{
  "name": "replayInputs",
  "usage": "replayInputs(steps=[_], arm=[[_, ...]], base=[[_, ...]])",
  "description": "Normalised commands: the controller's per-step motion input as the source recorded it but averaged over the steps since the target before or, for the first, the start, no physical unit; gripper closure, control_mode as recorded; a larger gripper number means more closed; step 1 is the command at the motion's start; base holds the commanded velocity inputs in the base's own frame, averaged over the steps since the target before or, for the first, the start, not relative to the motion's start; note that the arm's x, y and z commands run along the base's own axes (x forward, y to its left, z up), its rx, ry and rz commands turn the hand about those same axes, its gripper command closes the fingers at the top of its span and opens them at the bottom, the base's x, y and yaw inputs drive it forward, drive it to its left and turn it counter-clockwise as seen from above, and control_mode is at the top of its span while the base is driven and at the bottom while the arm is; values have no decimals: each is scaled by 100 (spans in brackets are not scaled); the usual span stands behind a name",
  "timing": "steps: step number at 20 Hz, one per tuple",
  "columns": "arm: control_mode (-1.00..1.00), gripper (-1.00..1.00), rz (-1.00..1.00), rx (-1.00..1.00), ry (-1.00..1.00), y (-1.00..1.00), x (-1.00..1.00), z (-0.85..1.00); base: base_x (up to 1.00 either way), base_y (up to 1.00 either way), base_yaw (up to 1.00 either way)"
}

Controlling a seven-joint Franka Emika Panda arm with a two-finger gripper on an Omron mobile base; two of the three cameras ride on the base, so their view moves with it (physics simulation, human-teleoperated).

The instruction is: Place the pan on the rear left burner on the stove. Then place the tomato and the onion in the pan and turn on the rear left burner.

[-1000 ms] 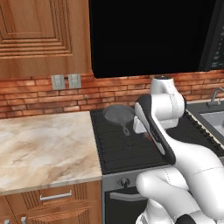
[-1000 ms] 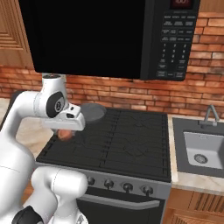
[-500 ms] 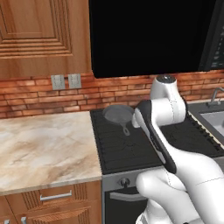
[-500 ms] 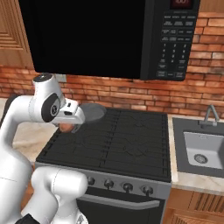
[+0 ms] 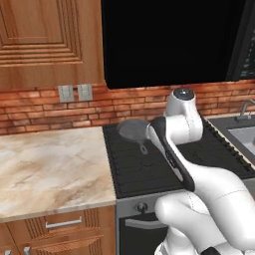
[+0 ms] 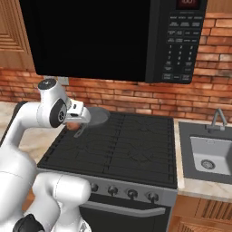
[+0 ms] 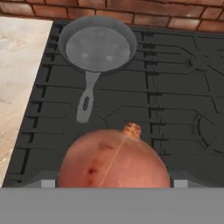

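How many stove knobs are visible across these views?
4 sure ones, in a row on the stove front panel in the right base view. The robot's body covers the panel's left end, so more may be hidden.

A marble surface (image 5: 47, 169) lies left, a sink (image 6: 209, 156) right; a black microwave (image 6: 113, 38) hangs before the far brick wall (image 6: 149, 99).

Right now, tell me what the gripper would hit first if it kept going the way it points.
The gripper, closed on the onion, points down at the stove. It would likely meet the grate just short of the pan handle, though depth is unclear.
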Motion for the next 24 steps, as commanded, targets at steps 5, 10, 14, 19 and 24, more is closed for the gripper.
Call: replayInputs(steps=[5, 10, 14, 19, 24], arm=[[-100, 100, 0, 0, 0, 20, 62, 0], [-100, 100, 0, 0, 0, 18, 61, 0], [-100, 100, 0, 0, 0, 6, 49, -6], [-100, 100, 0, 0, 0, 0, 34, -24], [-100, 100, 0, 0, 0, 0, 39, -39]], base=[[0, 0, 0], [0, 0, 0], [0, 0, 0], [0, 0, 0], [0, 0, 0]])
